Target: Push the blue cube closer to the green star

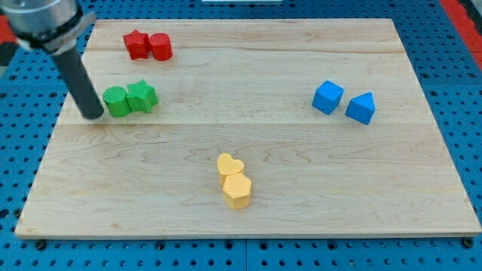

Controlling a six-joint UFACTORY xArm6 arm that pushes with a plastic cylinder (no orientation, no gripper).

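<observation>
Near edge first: yellow heart (230, 165) and yellow hexagon (237, 190) sit touching at the table's (339, 203) 6 o'clock, clear of any straight run from the blue pair to the green pair, so you can ignore them.

Mid-table, 3 o'clock side: blue cube (327, 97), your target, with a blue wedge-like block (361, 108) just beside it at its 4 o'clock. Cube is well apart from the green star.

Mid-table, 9 o'clock side: green star (142, 96) touching a green cylinder (115, 102) on its 9 o'clock side. My tip (93, 115) is just beside the cylinder, at its 8 o'clock: wrong side of the table for this job. No pincer on this rig, just the rod, so nothing is released, clenched or grasped.

Far edge, 11 o'clock: two red blocks (148, 45) touching, out of play.

Judgement: push hasn't started. You need the tip round to the cube's 3 o'clock face to drive it toward 9. The wedge sits close there, so come in between them or from about 2 o'clock, or you'll drag the wedge along.
</observation>
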